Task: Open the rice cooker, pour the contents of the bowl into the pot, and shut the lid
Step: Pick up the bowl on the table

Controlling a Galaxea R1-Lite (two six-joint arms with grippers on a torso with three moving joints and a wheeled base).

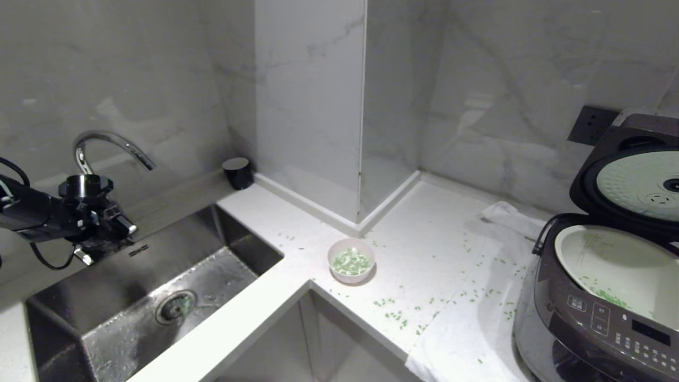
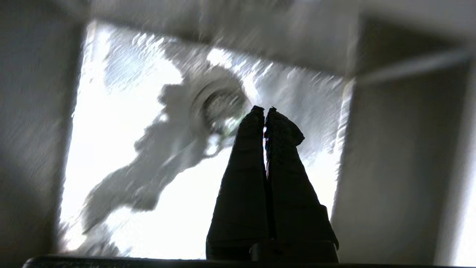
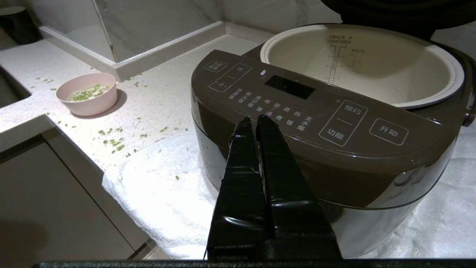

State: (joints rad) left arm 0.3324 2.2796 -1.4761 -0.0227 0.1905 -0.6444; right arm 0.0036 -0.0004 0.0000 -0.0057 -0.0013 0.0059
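Rice cooker (image 1: pixel 604 297) facing front, lid (image 1: pixel 631 180) hinged up and back. Bowl (image 1: pixel 351 261) upright, scallion bits (image 1: pixel 350 261) inside. Left gripper (image 2: pixel 263 111) over sink (image 1: pixel 53 318), right gripper (image 3: pixel 253 121) before cooker panel, both closed, empty.

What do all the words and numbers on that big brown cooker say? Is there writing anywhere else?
All of it is on the rice cooker, mostly on its front panel:
"预约" and "功能" share one button.
"开始" on the end button.
"热" and "蒸" in the row of small menu words; the rest of that row is too small to read surely.
The two boxes on the panel's other end: too small.
The level marks inside the pot: too small.
Nothing else bears writing.
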